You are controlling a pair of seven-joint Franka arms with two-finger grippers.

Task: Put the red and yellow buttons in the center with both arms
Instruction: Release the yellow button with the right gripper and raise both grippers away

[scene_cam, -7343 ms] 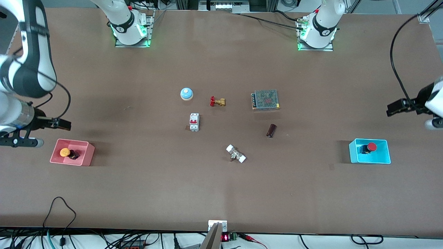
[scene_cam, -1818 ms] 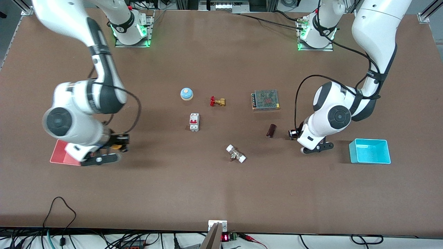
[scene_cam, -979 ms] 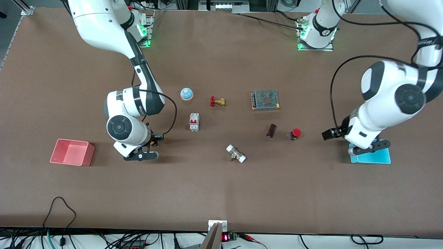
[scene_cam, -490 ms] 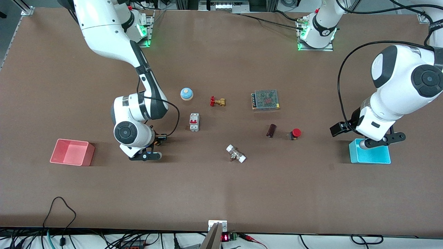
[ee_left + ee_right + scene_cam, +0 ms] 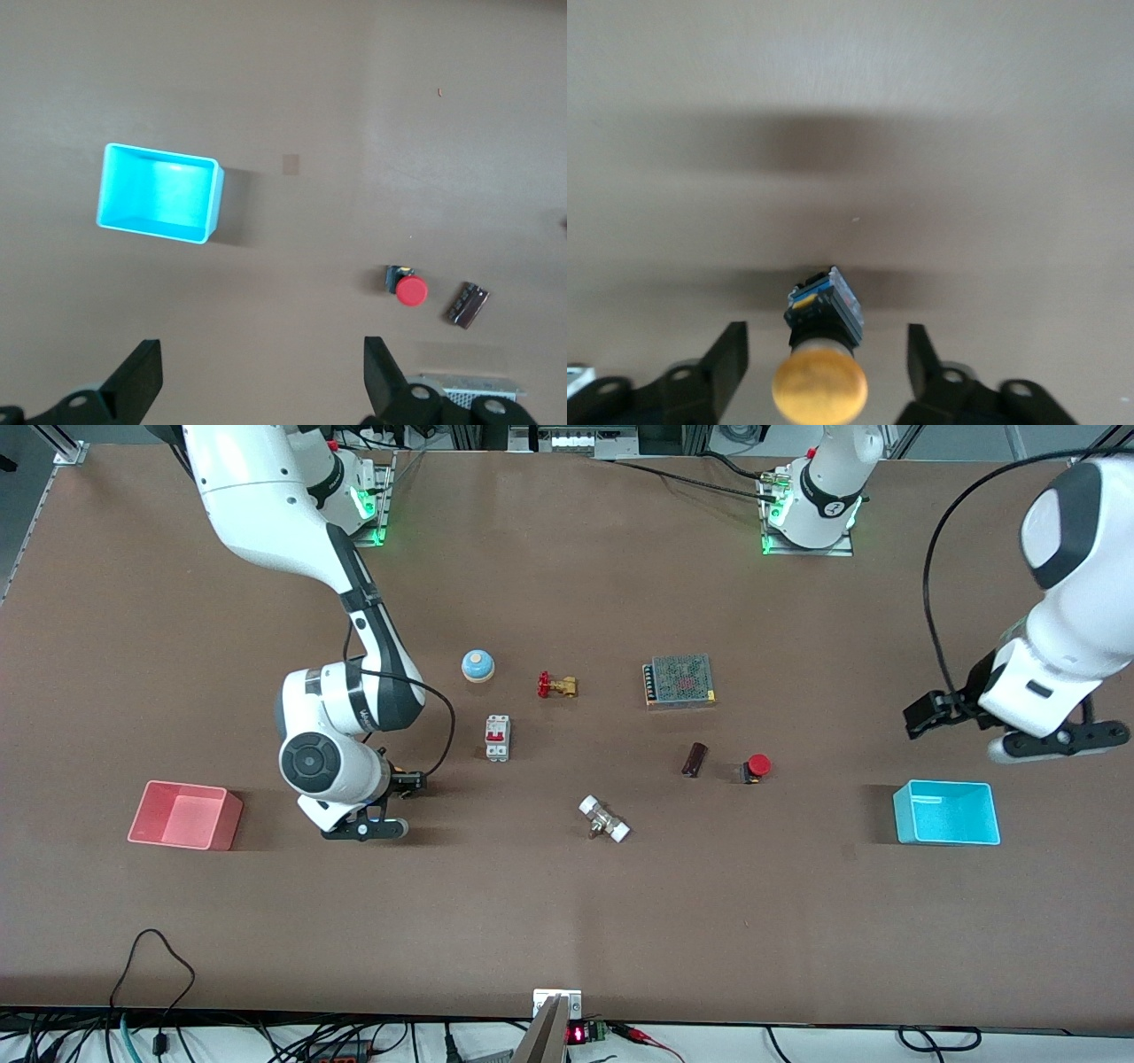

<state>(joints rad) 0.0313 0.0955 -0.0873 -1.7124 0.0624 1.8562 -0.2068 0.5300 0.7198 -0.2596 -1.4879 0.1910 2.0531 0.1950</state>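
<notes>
The red button lies on its side on the brown tabletop beside a dark brown part; it also shows in the left wrist view. The yellow button lies on the tabletop between the open fingers of my right gripper, which do not touch it. In the front view my right gripper is low over the table between the pink bin and the white breaker, and hides that button. My left gripper is open and empty, up in the air over bare table beside the cyan bin.
A blue-and-white bell, a brass valve with a red handle, a mesh-topped power supply and a white-ended fitting lie around the middle. The pink and cyan bins hold nothing.
My left arm has shifted a little sideways at the same height. My right arm has come down and moved well across the table.
</notes>
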